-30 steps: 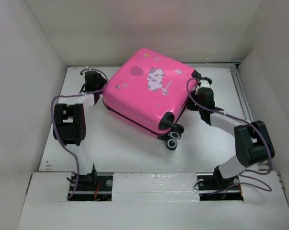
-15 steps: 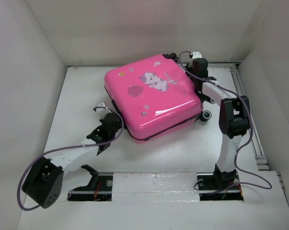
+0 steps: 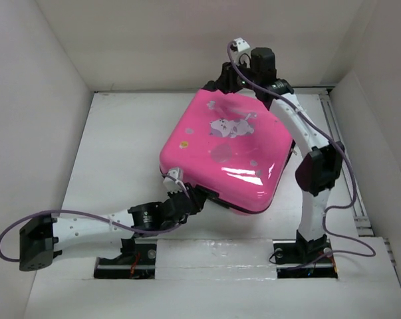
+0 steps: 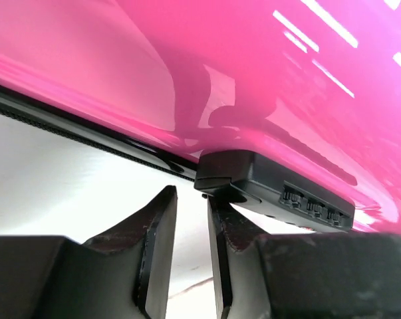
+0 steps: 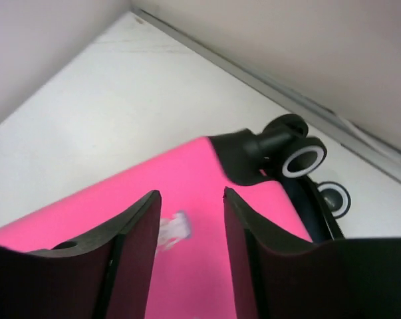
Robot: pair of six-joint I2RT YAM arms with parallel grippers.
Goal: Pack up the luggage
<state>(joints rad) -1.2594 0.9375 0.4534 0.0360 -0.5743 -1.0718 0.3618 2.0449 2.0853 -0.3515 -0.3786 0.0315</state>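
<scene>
Moved: the case (image 3: 220, 159) has turned on the table (image 3: 114, 133) since half a second ago. The left arm has swung round and reached its near-left edge, and the right arm has risen over its far corner.
Left arm: stretched low along the near side of the table, from the bottom left toward the case.
Left gripper (image 4: 190, 199): fingers only a narrow slit apart with nothing between them; white table shows through the gap. The tips sit just under the lock.
Lock (image 4: 280, 189): black block with small dials on the case's side, at the end of the black seam (image 4: 87, 123). Whether the right-hand fingertip touches it, I cannot tell.
Case: closed and lying sticker side up, a little right of the table's middle, with its corners set diagonally to the table edges.
Sticker (image 3: 230, 126): cartoon animal on the far half of the pink shell.
Right arm: stands up along the case's right side and bends over its far corner.
Right gripper (image 5: 190, 196): fingers well apart and empty, hovering above the pink shell near that corner.
Wheels (image 5: 300, 159): black with white rims, at the case's corner just beyond the right-hand finger.
</scene>
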